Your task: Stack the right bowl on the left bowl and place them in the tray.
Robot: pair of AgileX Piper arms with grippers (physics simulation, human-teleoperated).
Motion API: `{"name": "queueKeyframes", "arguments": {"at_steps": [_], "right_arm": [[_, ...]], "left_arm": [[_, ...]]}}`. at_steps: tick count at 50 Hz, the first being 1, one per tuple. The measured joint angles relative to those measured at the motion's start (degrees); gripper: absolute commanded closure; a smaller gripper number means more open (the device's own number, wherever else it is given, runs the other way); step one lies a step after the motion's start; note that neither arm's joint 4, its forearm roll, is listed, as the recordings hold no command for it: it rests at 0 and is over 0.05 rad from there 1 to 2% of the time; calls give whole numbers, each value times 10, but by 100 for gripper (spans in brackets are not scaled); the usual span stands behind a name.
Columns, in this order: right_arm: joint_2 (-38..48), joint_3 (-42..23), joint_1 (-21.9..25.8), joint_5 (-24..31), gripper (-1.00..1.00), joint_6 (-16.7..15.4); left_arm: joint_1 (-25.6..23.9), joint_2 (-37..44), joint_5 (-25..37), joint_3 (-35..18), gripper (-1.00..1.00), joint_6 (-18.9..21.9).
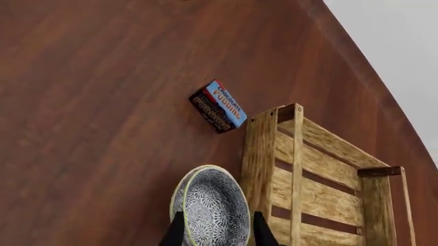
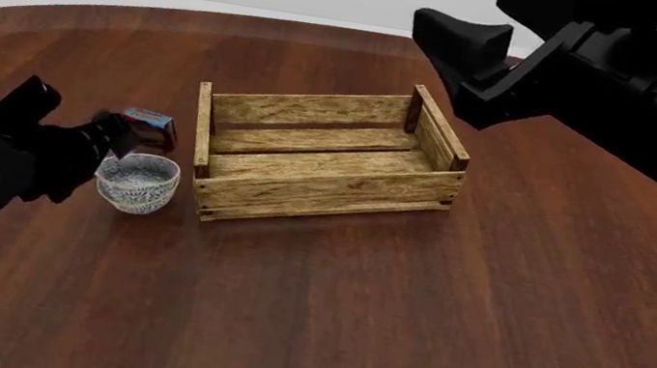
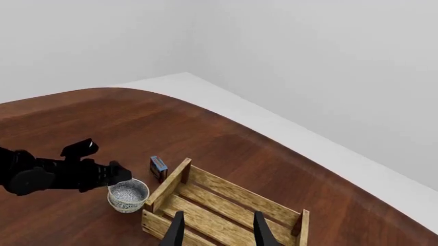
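Observation:
A grey-patterned bowl stands on the table just left of the wooden tray. In the left wrist view the bowl shows a double rim, like two bowls nested; no separate second bowl appears anywhere. My left gripper hovers at the bowl's far-left rim, open, with the bowl lying between its black fingers. My right gripper is raised high on the near side of the tray, open and empty. From there it looks down on the tray and the bowl.
A small dark box with a red-and-blue label lies just behind the bowl, near the tray's left end. The tray holds nothing. The round brown table's far edge curves behind it.

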Motion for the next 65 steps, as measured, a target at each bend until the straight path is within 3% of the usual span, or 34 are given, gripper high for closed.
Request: {"name": "queueKeyframes", "arguments": {"at_steps": [26, 41, 65], "right_arm": [[-9, 2, 2, 5, -100, 0], [-8, 3, 3, 6, -100, -2], [-7, 2, 2, 7, -100, -3]], "left_arm": [[-13, -105, 124, -30, -100, 53], [-9, -108, 206, -74, -100, 83], [2, -77, 284, -134, -100, 143]]}}
